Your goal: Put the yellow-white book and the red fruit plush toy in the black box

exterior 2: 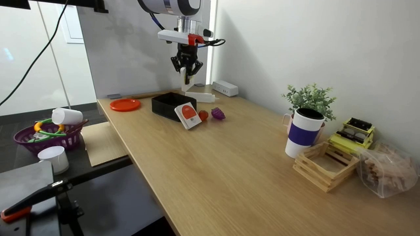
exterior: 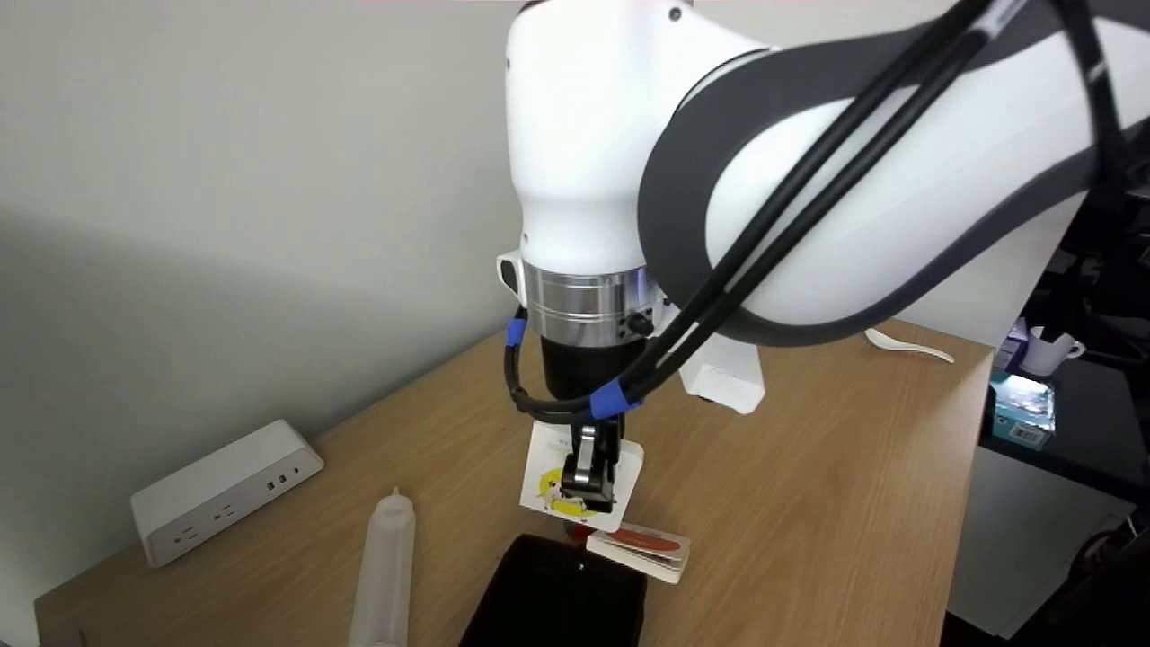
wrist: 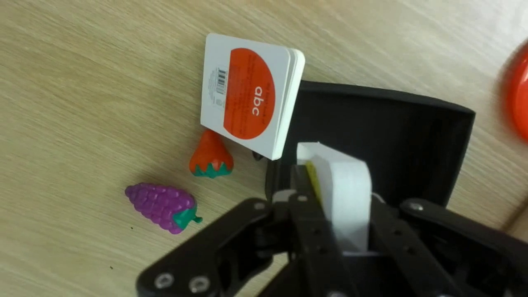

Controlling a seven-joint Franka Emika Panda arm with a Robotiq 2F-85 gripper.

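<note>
Yellow-white book [exterior: 542, 458]: in an exterior view it hangs in the gripper [exterior: 588, 499], raised off the desk [exterior: 809, 503], its front with the yellow patch facing this way.
Black box [exterior: 557, 598]: on the desk, cut off by the lower edge of this view.
Red fruit [exterior: 582, 532]: just a sliver shows, between the held book and the red-disc book [exterior: 642, 550].
White spoon [exterior: 907, 348]: near the desk's edge, visible only from here.
Box sides: in an exterior view the outer walls and rim show, the red-disc book leaning at a corner.
Held book: nearly edge-on in this view.
Fruit: whole here, outside the box, between the red-disc book and the purple grapes [exterior 2: 218, 113].
Cup [exterior 2: 303, 135], plant [exterior 2: 308, 98] and wooden crate [exterior 2: 313, 172]: seen in this view alone.
Red plate [exterior 2: 125, 105]: complete here; the wrist view catches a blurred curve of it.
Jaws: in the wrist view they are closed in on the book's covers, parted only by its thickness.
Box floor: visible from the wrist, behind the held book; whether that hangs straight over it, I cannot tell.
Lettering: "abc" and a barcode on the red-disc book, legible only here.
</note>
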